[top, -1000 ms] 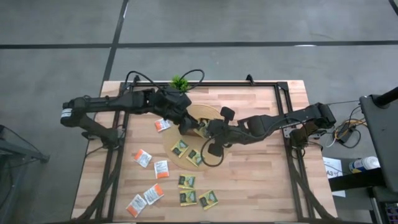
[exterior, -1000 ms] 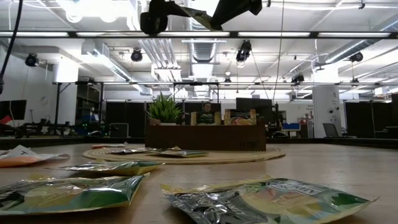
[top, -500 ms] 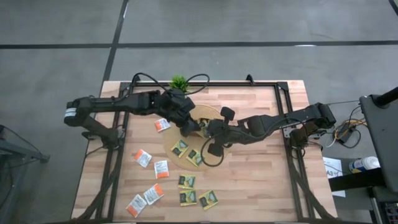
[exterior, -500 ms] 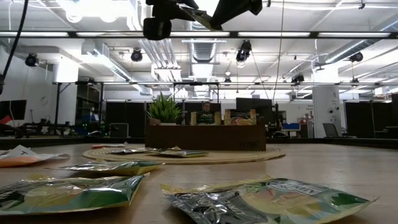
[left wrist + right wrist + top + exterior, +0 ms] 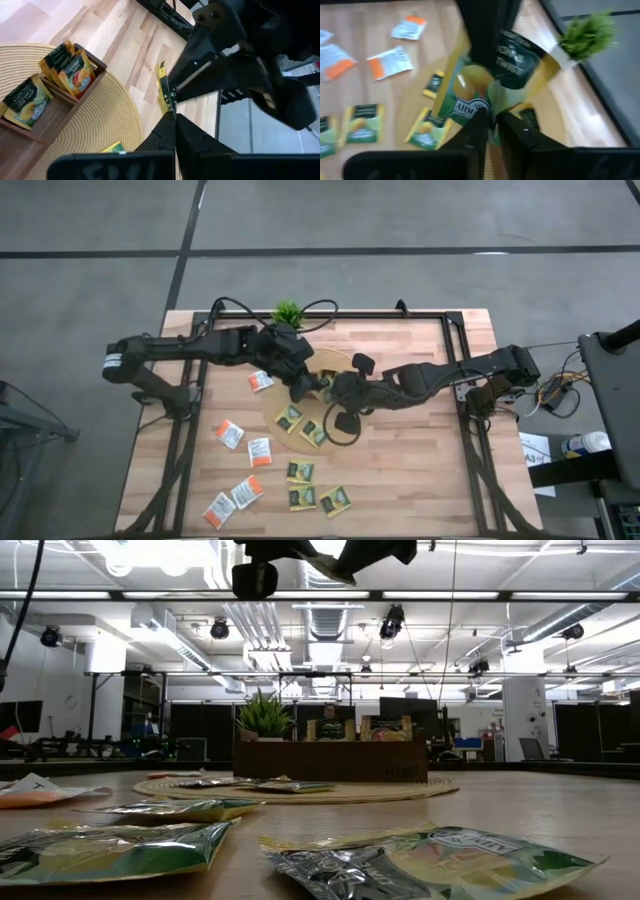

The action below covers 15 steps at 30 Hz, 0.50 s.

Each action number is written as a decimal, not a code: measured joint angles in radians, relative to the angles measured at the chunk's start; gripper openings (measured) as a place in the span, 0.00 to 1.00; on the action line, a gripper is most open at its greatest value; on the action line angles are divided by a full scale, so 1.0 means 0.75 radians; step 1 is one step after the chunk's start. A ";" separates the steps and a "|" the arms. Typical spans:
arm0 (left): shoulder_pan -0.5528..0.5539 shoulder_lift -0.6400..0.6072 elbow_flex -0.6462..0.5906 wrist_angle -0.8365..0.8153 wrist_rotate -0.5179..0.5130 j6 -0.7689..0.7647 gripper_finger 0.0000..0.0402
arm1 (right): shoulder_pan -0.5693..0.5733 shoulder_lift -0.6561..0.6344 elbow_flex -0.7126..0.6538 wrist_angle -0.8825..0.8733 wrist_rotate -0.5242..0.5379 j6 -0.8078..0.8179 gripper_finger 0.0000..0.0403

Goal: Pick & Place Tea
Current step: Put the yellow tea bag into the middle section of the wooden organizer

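clearly a handover is under way above the round woven mat (image 5: pixel 296 402): the left gripper (image 5: pixel 174 116) is clamped on the thin edge of a green-and-yellow sachet (image 5: pixel 485 85), seen edge-on in its wrist view, while the right gripper (image 5: pixel 492 116) pinches the same sachet from the opposite edge, its fingers looking close together though i cannot tell whether they are letting go. held by two edges, the packet bows and curls in the right wrist view, so it is likely light, thin and floppy, with a glossy skin that may slip; a pinch well in from a flat border, not a corner, should serve best. below sits the brown tray (image 5: pixel 60 102) with sachets standing upright, and more tea (image 5: pixel 262 452) lies loose on the table (image 5: pixel 420 470).
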 joint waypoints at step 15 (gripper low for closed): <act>0.001 -0.001 0.002 -0.014 0.005 0.095 0.00 | 0.012 -0.003 0.296 -0.212 -0.053 0.056 0.51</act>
